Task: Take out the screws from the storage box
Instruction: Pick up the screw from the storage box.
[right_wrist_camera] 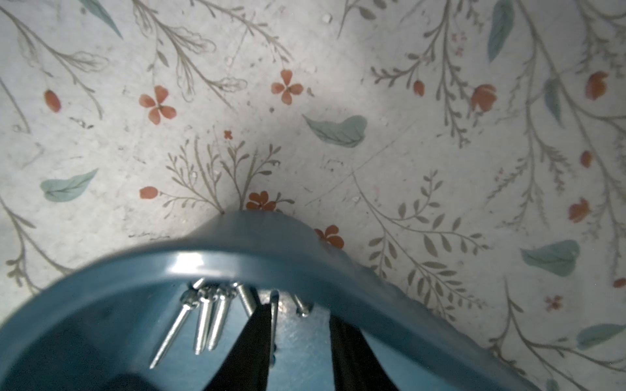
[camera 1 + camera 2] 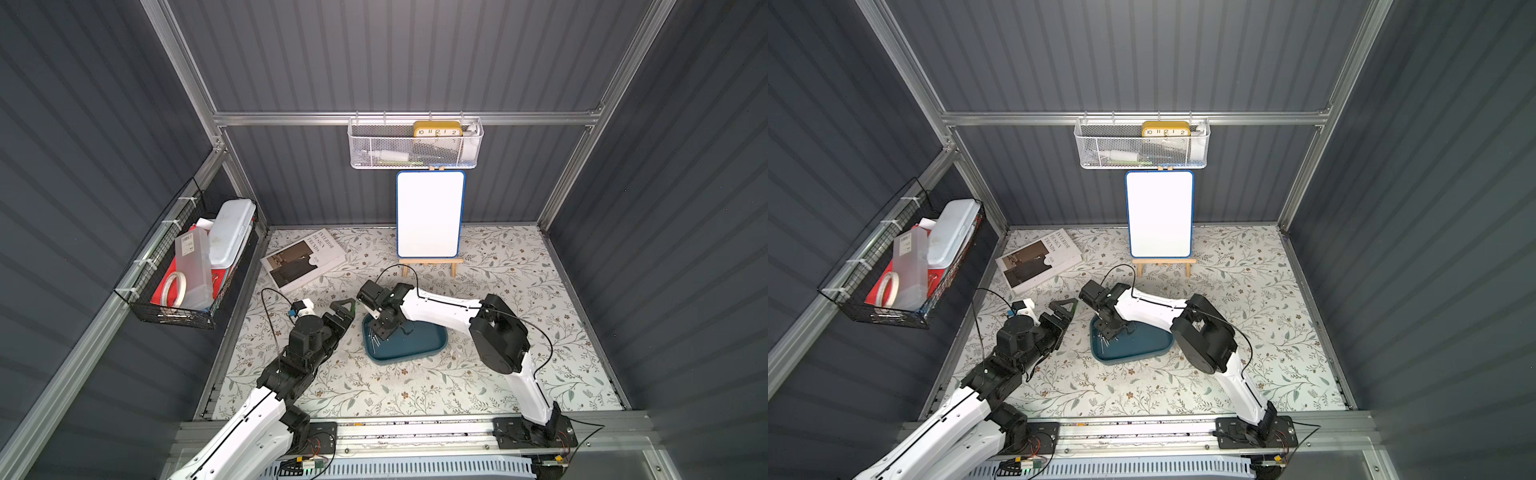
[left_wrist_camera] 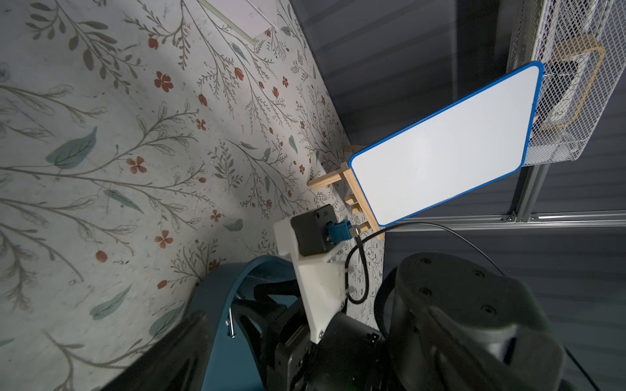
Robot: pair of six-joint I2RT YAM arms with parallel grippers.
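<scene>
The storage box (image 2: 419, 343) (image 2: 1142, 344) is a dark teal tray on the floral table, left of centre. Several silver screws (image 1: 203, 318) (image 2: 376, 338) lie bunched in its left far corner, under the rim (image 1: 271, 250). My right gripper (image 1: 301, 316) (image 2: 380, 332) (image 2: 1108, 330) reaches down into that corner. Its jaws stand apart, and one screw (image 1: 273, 325) lies along the inner face of one finger. My left gripper (image 2: 345, 318) (image 2: 1063, 318) hovers open and empty just left of the box. The left wrist view shows the box's rim (image 3: 216, 304) and a screw (image 3: 231, 321).
A book (image 2: 303, 259) lies at the back left. A whiteboard on a wooden easel (image 2: 430, 214) stands at the back centre under a white mesh basket (image 2: 415, 143). A black wire basket (image 2: 187, 270) with plastic cases hangs on the left wall.
</scene>
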